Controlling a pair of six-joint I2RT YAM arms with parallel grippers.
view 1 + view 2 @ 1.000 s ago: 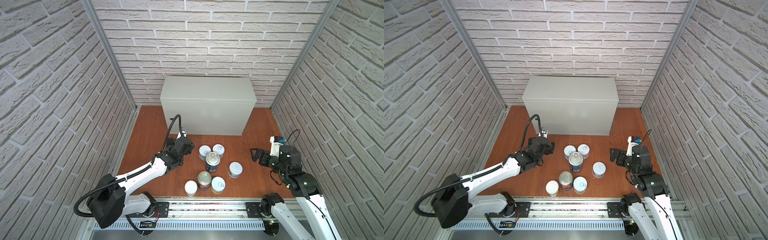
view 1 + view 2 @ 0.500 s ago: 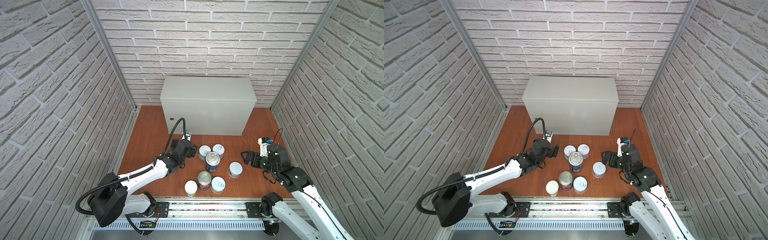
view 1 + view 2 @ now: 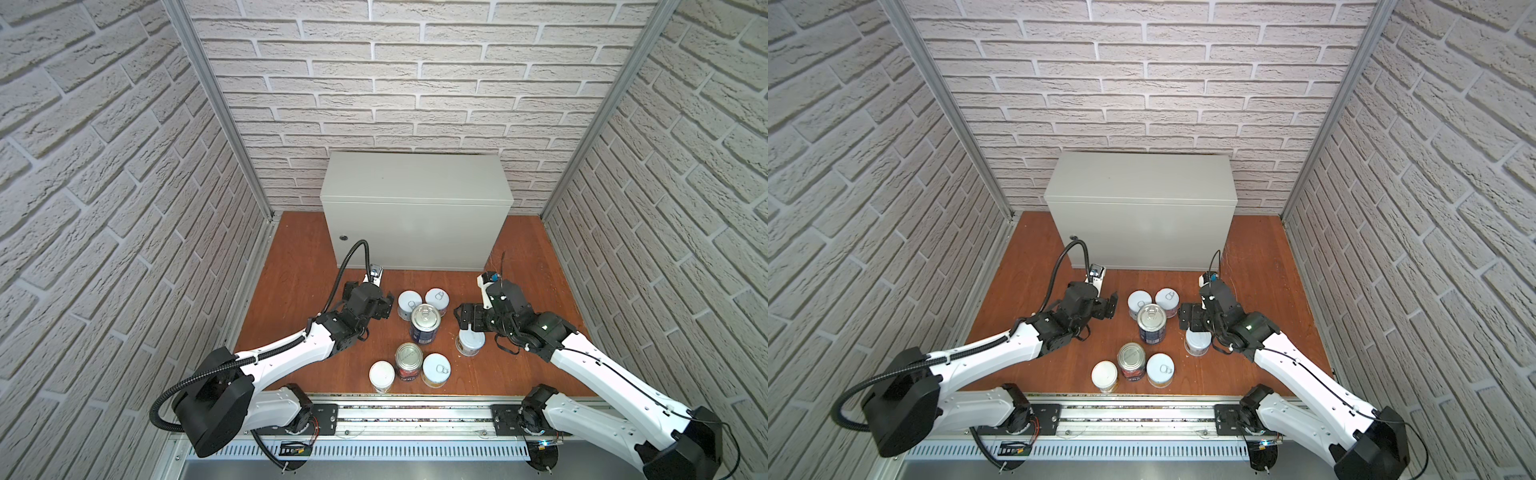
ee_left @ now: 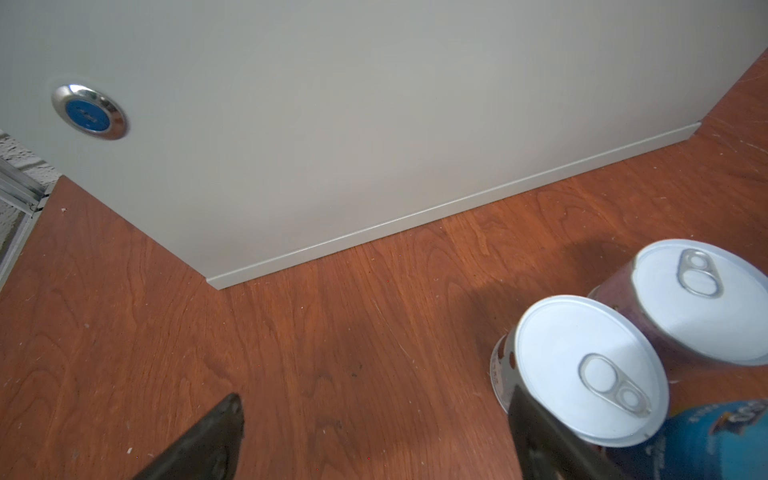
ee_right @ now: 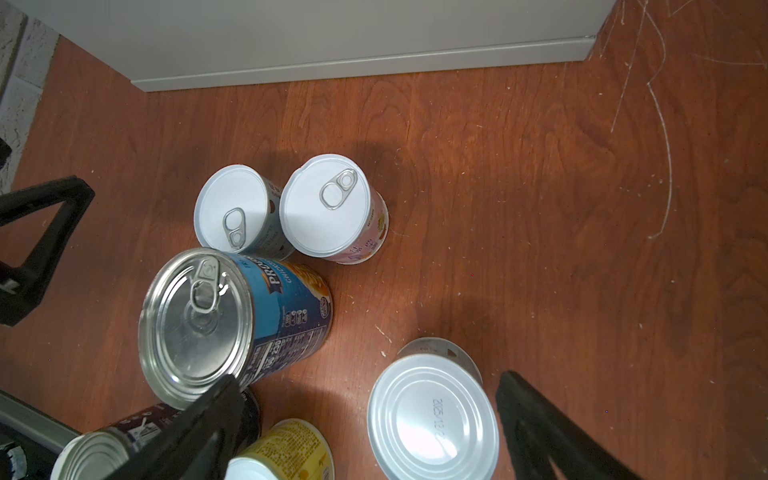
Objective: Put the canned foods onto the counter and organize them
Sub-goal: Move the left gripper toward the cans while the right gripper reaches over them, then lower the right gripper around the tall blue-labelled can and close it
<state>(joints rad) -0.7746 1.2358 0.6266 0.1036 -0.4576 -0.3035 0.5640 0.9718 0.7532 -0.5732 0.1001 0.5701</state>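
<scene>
Several cans stand on the wooden floor in front of the counter (image 3: 415,178). In both top views my left gripper (image 3: 384,307) is open just left of two short white-lidded cans (image 3: 409,303), (image 3: 437,300). In the left wrist view its fingers straddle bare floor, one fingertip (image 4: 519,401) overlapping the nearer short can (image 4: 590,370). My right gripper (image 5: 370,384) is open. Its fingers flank a short can (image 5: 432,415) showing a plain date-stamped end, with gaps on both sides. The tall blue can (image 5: 232,316) stands beside it. The tomato can (image 3: 408,359) and two more short cans (image 3: 381,376), (image 3: 436,369) stand nearer the rail.
The counter's front face carries a round lock (image 4: 89,111). Brick walls close in both sides and the back. A metal rail (image 3: 415,415) runs along the front edge. Bare floor lies left (image 3: 299,299) and right (image 3: 540,266) of the cans.
My right gripper has moved left from the open floor to straddle the short can. My left gripper has moved right, closer to the two short white-lidded cans.
</scene>
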